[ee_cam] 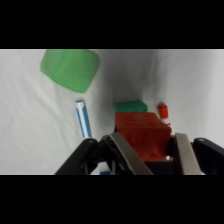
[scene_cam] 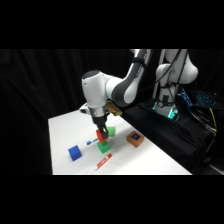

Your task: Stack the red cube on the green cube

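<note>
My gripper (scene_cam: pixel 101 130) is shut on the red cube (scene_cam: pixel 99 135) and holds it directly over the green cube (scene_cam: pixel 103 146) in the side view; whether the two cubes touch cannot be told. In the wrist view the red cube (ee_cam: pixel 142 131) sits between the two metal fingers (ee_cam: pixel 125 152), with the gripper (ee_cam: pixel 152 150) closed on its sides. Only the top edge of the green cube (ee_cam: pixel 131 106) peeks out beyond it.
A light-green cube (scene_cam: pixel 111 131) (ee_cam: pixel 70 67) stands just behind the stack. A blue-and-white marker (scene_cam: pixel 92 142) (ee_cam: pixel 83 119) lies to its left. A red-and-white marker (scene_cam: pixel 103 161) (ee_cam: pixel 163 111), a blue cube (scene_cam: pixel 75 153) and a brown block (scene_cam: pixel 135 139) lie around it.
</note>
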Tool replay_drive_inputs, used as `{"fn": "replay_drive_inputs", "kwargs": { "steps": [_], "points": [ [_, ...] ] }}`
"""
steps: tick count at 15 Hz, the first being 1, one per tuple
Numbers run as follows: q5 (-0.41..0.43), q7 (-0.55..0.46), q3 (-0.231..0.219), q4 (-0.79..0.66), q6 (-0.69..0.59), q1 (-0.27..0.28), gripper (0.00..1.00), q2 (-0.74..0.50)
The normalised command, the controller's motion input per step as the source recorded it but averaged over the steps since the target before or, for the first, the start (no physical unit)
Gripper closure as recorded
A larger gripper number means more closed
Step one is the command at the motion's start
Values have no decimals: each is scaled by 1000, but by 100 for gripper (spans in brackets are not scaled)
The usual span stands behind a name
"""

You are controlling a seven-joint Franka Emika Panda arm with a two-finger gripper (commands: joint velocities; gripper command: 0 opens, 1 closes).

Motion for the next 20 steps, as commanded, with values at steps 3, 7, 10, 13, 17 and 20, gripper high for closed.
{"fn": "replay_drive_inputs", "kwargs": {
  "steps": [3,7,10,13,17,20],
  "points": [
    [103,-164,53,122,38,-50,75,101],
    [104,-156,55,107,63,-41,75,89],
    [110,-154,51,103,91,-42,75,87],
    [124,-158,53,100,106,-50,75,85],
    [113,-132,42,87,111,-46,17,59],
    [57,-83,11,34,58,-12,0,-28]
  ]
}}
